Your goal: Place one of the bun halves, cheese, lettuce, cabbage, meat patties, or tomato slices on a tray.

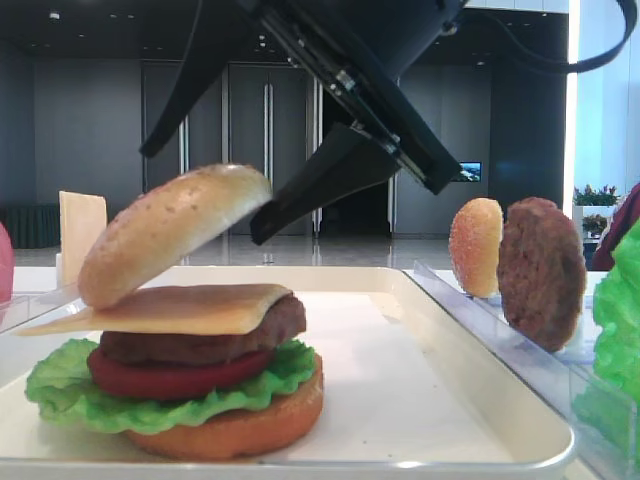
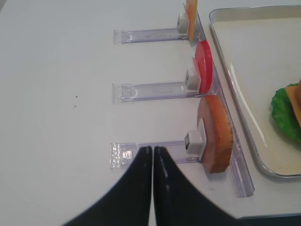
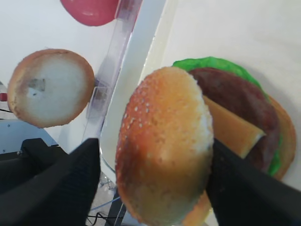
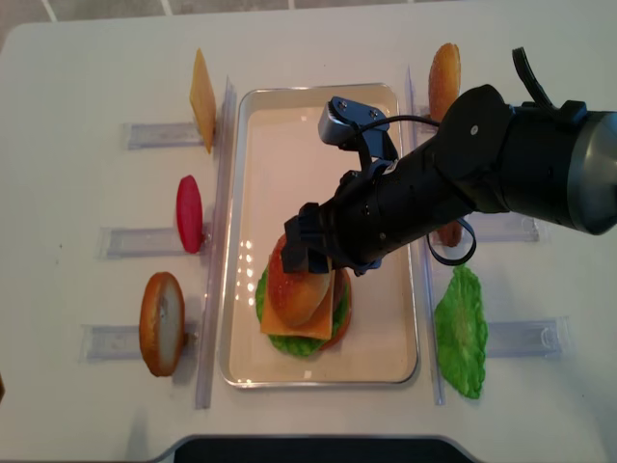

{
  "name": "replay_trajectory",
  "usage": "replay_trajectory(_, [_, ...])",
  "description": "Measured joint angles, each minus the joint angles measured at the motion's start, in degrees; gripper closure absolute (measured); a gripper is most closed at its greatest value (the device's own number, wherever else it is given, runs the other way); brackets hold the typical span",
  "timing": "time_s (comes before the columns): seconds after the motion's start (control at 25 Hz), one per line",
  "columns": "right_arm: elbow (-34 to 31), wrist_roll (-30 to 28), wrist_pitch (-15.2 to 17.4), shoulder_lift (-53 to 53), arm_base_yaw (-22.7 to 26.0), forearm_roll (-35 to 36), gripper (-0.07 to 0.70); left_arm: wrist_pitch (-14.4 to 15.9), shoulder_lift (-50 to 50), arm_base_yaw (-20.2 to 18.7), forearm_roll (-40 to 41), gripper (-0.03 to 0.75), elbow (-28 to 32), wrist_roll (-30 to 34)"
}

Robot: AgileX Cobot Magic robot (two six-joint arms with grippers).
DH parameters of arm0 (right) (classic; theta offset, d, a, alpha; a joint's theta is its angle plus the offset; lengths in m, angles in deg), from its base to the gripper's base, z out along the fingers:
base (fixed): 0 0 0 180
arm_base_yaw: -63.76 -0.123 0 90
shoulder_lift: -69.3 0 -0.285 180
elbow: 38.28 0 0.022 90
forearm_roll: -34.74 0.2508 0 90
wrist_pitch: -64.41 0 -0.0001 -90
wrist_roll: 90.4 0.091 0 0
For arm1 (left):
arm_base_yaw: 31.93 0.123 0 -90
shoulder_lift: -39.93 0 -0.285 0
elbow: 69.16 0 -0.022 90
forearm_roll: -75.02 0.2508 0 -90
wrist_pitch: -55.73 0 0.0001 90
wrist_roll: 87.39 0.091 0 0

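So in the low side view, the burger stack sits front and left on the white tray: flat bun base at the bottom, then lettuce, a tomato slice, a meat patty and a cheese slice on top. The domed bun top is tilted, its lower left edge down on the cheese and its right side lifted up.

The right gripper is right over it. In the right wrist view the jaws are spread wide, one dark finger at lower left and the other at lower right, with the bun top between them. The left finger looks clear of the crust; the right one is just at its edge, can't tell if it's touching. Doesn't look like a real grip.

Further back on the right of the side view, a spare bun and patty stand upright in a clear rack.

The left gripper is off over the white bench, jaws pressed together, holding nothing, next to a rack with an upright bun half.
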State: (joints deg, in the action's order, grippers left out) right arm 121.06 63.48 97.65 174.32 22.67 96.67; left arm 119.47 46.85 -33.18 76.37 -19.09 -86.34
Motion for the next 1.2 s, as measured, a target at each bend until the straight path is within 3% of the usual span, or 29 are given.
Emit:
replay_trajectory(0.32, [0.1,3.4,0.1,0.0,0.0,-4.2,0.157,0.0,0.0,0.0,0.0,0.722,0.0,0.0])
replay_trajectory(0.64, [0.5,11.1,-0.1,0.0,0.0,-12.8,0.155,0.0,0.0,0.0,0.0,0.722,0.0,0.0])
replay_trajectory(0.92, [0.5,12.9,-0.1,-0.7,0.0,-15.2,0.141,0.0,0.0,0.0,0.0,0.722,0.0,0.0])
replay_trajectory(1.2, [1.0,19.4,0.1,-2.3,0.0,-22.3,0.139,0.0,0.0,0.0,0.0,0.722,0.0,0.0])
